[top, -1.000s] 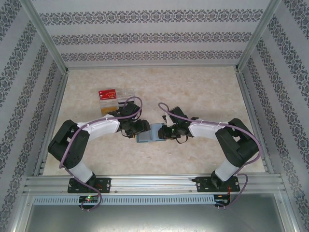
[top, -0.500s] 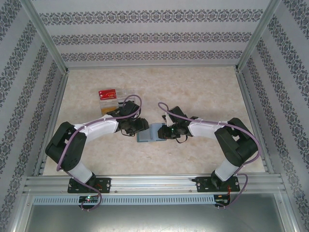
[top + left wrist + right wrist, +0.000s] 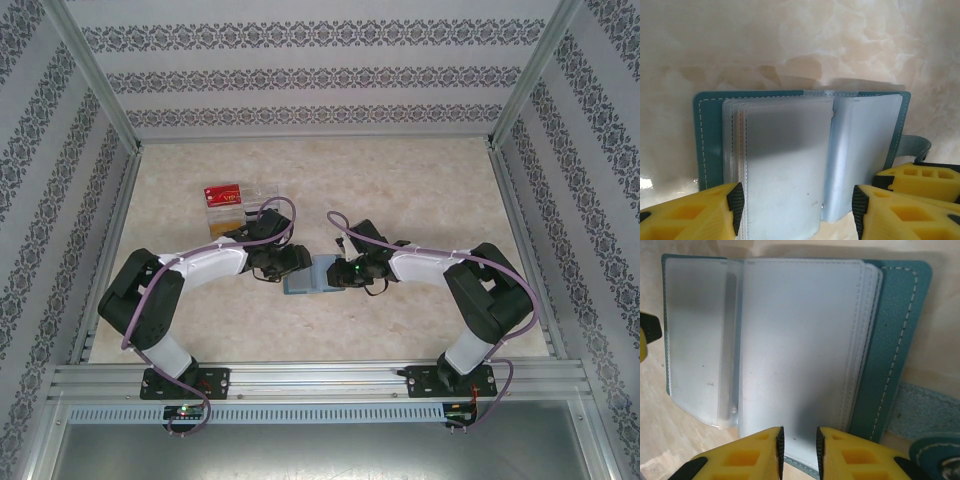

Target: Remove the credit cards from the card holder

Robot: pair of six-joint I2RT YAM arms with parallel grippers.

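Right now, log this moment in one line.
holder: open on table | left gripper: open, straddling sleeves | right gripper: jaws narrowly apart at sleeve edge

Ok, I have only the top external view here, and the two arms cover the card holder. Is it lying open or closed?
Observer: Open. In the left wrist view the card holder is spread like a book, with its frosted plastic sleeves facing the camera.
Operator: Good. Does the left gripper hold one of the sleeves?
Observer: No. The left gripper has its jaws wide apart, one finger on each side of the sleeves at their near edge.
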